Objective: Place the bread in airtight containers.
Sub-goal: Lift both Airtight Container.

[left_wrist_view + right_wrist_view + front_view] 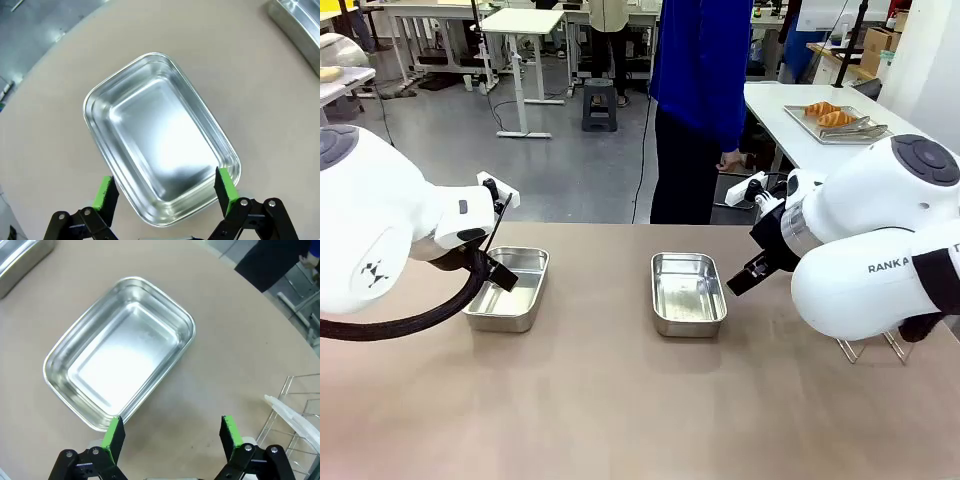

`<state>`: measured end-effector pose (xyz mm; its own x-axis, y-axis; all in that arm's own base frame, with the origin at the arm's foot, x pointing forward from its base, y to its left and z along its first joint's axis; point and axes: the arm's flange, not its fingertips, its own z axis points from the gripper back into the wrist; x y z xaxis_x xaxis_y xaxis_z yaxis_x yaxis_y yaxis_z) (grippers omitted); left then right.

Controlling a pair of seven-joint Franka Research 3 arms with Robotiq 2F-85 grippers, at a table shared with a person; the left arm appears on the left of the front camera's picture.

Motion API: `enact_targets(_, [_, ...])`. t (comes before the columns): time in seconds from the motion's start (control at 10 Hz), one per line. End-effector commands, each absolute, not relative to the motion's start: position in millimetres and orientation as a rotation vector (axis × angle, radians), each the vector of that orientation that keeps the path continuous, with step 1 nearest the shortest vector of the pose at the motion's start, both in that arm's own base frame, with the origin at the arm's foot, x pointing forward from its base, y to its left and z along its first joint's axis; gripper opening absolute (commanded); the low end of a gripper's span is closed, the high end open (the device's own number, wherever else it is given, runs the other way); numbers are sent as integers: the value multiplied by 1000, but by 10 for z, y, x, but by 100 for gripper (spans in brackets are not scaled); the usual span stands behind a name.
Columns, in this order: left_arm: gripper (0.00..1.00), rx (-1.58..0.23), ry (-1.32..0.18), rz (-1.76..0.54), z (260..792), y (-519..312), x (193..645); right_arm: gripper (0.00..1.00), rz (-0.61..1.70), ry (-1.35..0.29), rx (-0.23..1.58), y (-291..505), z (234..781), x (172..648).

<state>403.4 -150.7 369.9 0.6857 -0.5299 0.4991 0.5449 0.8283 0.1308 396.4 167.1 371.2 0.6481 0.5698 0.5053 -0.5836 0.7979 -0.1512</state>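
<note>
Two empty airtight containers, shiny steel pans without lids, sit on the brown table: the left one [506, 290] [160, 140] and the right one [687, 292] [120, 370]. My left gripper [501, 273] [165, 192] hovers open over the near end of the left pan, its green pads straddling that end. Just off the right pan's corner, my right gripper [741, 283] [172, 435] hangs open above bare table with nothing between its fingers. The bread [830, 113], two golden croissants, lies on a flat metal tray [800, 117] on a white table at the back right.
A person in a blue top [700, 60] stands at the table's far edge. Metal tongs [865, 127] lie on the tray beside the croissants. A wire rack [870, 348] [295, 410] stands on the table by my right arm, holding a clear plastic piece [285, 407].
</note>
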Motion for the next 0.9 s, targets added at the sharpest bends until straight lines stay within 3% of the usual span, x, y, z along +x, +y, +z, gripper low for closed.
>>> enact_targets(0.0, [100, -29, -550, -602, 3700, -1507, 4034, 100, 656, -566, 26, 1671, 3712, 3964])
enact_targets(0.8, [100, -29, -550, -602, 3700, -1507, 4034, 100, 656, -566, 26, 1671, 3712, 3964])
